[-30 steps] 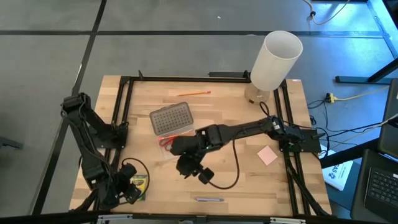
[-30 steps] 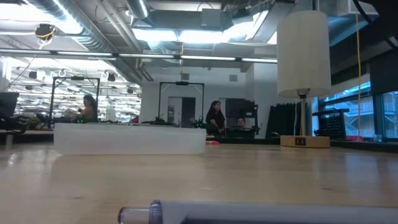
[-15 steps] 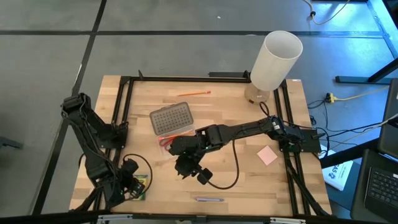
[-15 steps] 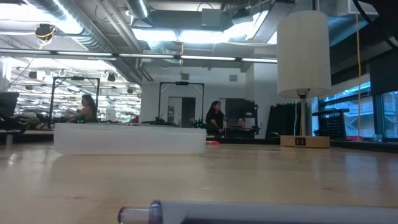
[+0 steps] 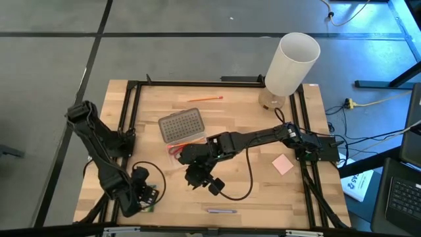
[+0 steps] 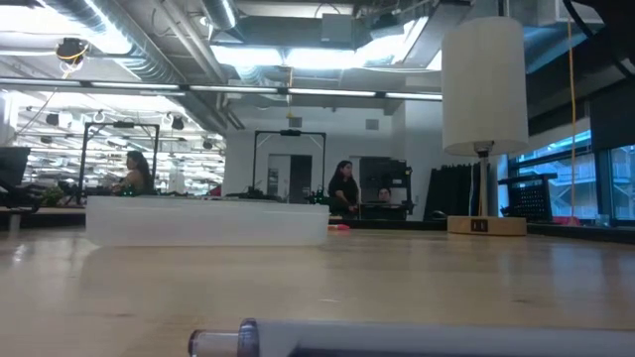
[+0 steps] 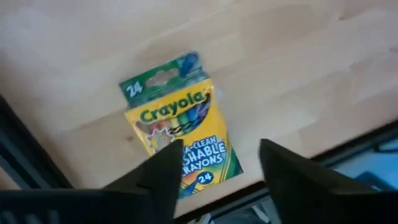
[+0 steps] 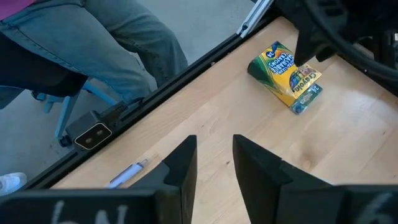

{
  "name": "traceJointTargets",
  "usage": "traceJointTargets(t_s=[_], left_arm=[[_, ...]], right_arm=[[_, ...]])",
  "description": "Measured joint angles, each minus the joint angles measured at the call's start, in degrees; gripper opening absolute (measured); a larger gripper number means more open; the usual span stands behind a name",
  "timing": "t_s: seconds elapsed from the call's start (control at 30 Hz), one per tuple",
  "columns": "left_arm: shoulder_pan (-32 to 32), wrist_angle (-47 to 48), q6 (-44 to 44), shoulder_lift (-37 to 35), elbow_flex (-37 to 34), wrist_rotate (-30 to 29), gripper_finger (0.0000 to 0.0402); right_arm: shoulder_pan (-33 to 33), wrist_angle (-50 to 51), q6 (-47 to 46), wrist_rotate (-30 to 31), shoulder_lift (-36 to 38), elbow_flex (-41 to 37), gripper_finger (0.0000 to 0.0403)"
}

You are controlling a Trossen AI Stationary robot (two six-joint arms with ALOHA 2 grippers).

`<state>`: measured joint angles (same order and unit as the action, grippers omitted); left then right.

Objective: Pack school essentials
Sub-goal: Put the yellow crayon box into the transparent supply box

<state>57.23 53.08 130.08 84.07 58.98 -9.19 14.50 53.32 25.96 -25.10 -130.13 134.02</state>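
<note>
The green-and-yellow crayon box (image 7: 177, 134) lies flat near the table's near-left corner, also seen in the high view (image 5: 152, 199). My left gripper (image 7: 217, 174) hovers over it, open, one finger above the box's lower end and the other beside it. My right gripper (image 8: 214, 165) is open by a narrow gap above mid-table (image 5: 195, 176), next to the red-handled scissors (image 5: 175, 150). The grey pen (image 5: 221, 211) lies by the near edge, an orange pencil (image 5: 209, 98) at the far side, and the pink pad (image 5: 283, 164) on the right.
The clear case with dimpled grey lid (image 5: 179, 126) sits left of centre. The tall white cylinder (image 5: 293, 62) stands at the far-right corner. A black frame (image 5: 135, 118) borders the table. A seated person's legs (image 8: 106, 50) show beyond the near edge. Bare wood lies between pen and pad.
My left gripper has moved a little toward the table's right and now stands over the crayon box, covering more of it in the high view. The box has stayed where it was.
</note>
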Motion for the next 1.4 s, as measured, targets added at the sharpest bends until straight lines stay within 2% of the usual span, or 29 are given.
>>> traceJointTargets(t_s=[0.1,0.27,0.33,1.4], left_arm=[[0.0,-0.8,4.1,0.7,0.0,1.8,0.0268],[0.0,-2.0,5.3,2.0,0.0,4.8,0.0369],[0.0,-1.9,6.2,3.0,0.0,6.7,0.0392],[-1.5,-8.1,7.4,16.3,0.0,10.8,0.0396]], right_arm=[[0.0,0.0,0.0,0.0,0.0,0.0,0.0106],[0.0,0.0,0.0,0.0,0.0,0.0,0.0106],[0.0,0.0,0.0,0.0,0.0,0.0,0.0106],[0.0,0.0,0.0,0.0,0.0,0.0,0.0106]])
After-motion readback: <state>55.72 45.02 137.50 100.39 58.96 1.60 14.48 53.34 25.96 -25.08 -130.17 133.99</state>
